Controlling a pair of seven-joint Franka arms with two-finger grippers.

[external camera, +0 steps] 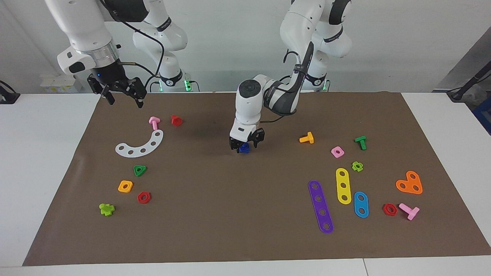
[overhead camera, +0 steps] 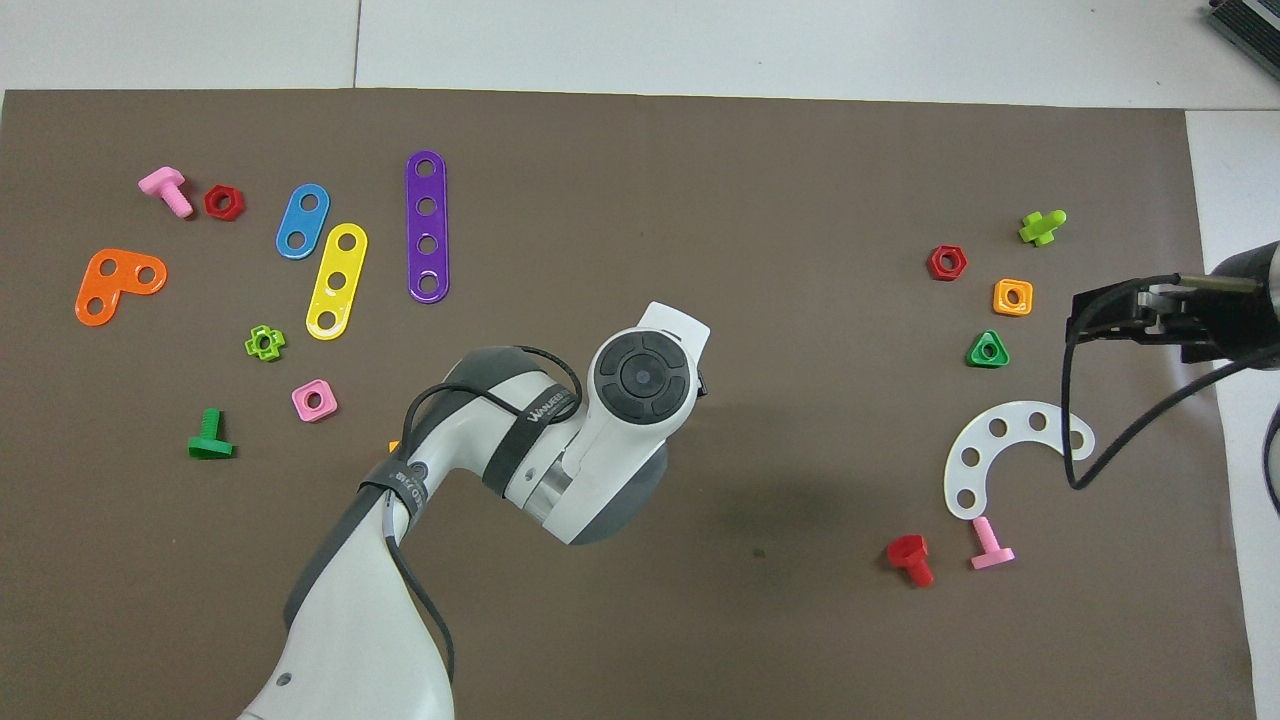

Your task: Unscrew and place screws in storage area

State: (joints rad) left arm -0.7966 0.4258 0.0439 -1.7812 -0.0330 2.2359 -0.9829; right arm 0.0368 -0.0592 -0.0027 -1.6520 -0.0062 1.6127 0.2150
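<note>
Above the right arm's end of the brown mat, the right hand hangs in the air with its fingers apart, holding nothing. This arm waits.

Reference part: the white curved strip, lying flat on the mat on the worktop.

1. Just beside the strip, nearer to the robots: a pink bolt and a red bolt.
2. Near the strip, farther from the robots: a green triangular nut, an orange square nut, a red hexagonal nut and a lime cross-shaped piece.
3. Well apart from the strip, toward the left arm's end and about as far from the robots as the strip: the blue screw, resting on the mat at its middle. The left hand is lowered around the screw. This hand is still apart, not yet clamped on the screw. In the overhead view the left arm covers the screw.
4. Farther again from the strip, toward the left arm's end: an orange bolt, a pink square nut, a green bolt, a lime nut, a purple bar, a yellow bar, a blue bar and an orange heart-shaped plate.
</note>
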